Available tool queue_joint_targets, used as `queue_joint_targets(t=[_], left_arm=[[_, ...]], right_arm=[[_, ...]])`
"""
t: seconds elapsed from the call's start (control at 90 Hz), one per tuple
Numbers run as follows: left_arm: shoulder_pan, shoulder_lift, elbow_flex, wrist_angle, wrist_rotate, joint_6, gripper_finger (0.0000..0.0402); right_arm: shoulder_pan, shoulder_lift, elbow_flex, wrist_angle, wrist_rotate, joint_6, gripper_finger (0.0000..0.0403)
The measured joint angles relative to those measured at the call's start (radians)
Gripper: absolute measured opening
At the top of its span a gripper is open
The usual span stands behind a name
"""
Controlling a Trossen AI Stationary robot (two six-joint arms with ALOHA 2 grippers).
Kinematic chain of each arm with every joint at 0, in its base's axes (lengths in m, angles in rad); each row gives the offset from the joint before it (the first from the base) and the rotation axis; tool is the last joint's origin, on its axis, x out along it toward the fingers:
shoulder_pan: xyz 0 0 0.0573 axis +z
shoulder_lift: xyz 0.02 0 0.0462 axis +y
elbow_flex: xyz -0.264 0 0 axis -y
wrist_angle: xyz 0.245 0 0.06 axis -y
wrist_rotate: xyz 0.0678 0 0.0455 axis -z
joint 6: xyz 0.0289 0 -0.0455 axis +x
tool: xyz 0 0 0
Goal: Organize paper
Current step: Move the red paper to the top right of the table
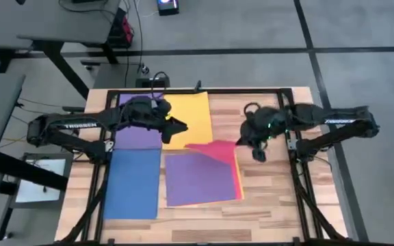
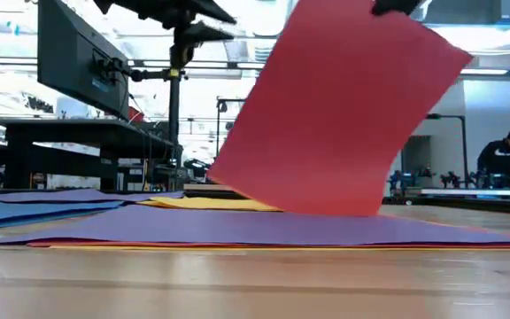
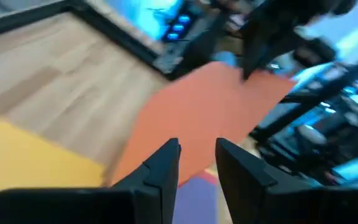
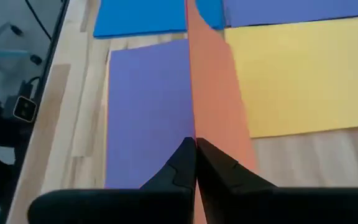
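Paper sheets are lying across a wooden table (image 1: pixel 265 198), seen from overhead: a yellow sheet (image 1: pixel 191 117) toward the back, a blue sheet (image 1: pixel 133 183) at front left, and a purple sheet (image 1: pixel 200 179) at the front centre. Another purple sheet (image 1: pixel 137 135) is lying behind the blue one, partly under the left arm. The right tool (image 1: pixel 258 152) is holding a red-pink sheet (image 1: pixel 214 150) by one edge, lifting it off the front purple sheet. The right wrist view is showing what the overhead hides: the fingers (image 4: pixel 180 167) are pressing together on the sheet's thin edge. The low view is showing the red-pink sheet (image 2: pixel 339 111) hanging steeply, its lower edge touching the purple one. The left tool (image 1: pixel 176 125) is hovering over the yellow sheet, its fingers (image 3: pixel 160 168) slightly apart, gripping nothing.
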State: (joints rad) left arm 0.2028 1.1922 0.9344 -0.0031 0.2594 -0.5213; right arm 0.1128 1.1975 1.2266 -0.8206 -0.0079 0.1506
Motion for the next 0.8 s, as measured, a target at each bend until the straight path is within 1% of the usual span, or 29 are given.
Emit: queue_joint_targets(t=[0.089,0.189,0.244,0.367,0.456,0.5,0.611,0.711,0.8], left_arm=[[-0.004,0.029,0.000,-0.014,0.055,0.043,0.0091],[-0.006,0.046,0.000,-0.067,0.060,0.066,0.0091],[-0.006,0.051,0.000,-0.091,0.061,0.073,0.0091],[-0.006,0.052,-0.001,-0.123,0.062,0.074,0.0091],[-0.006,0.039,-0.001,-0.120,0.073,0.092,0.0091],[-0.006,0.028,0.000,-0.115,0.076,0.104,0.0091],[-0.006,-0.007,0.000,-0.140,0.076,0.110,0.0091],[-0.006,-0.052,0.000,-0.194,0.076,0.111,0.0091],[-0.006,-0.095,0.000,-0.265,0.072,0.111,0.0091]], right_arm=[[0.047,0.063,0.000,-0.007,0.025,0.120,0.0000],[0.073,0.122,-0.004,0.018,0.031,0.351,0.0000],[0.085,0.127,-0.005,0.122,0.033,0.452,0.0000],[0.100,0.097,0.013,0.401,0.019,0.547,0.0000],[0.090,0.078,0.014,0.511,-0.064,0.594,0.0000],[0.087,0.074,0.014,0.513,-0.096,0.601,0.0000],[0.093,0.063,0.012,0.474,-0.091,0.608,0.0000],[0.089,0.062,-0.009,0.390,-0.048,0.663,0.0000],[0.075,0.066,-0.101,0.329,0.012,0.764,0.0000]])
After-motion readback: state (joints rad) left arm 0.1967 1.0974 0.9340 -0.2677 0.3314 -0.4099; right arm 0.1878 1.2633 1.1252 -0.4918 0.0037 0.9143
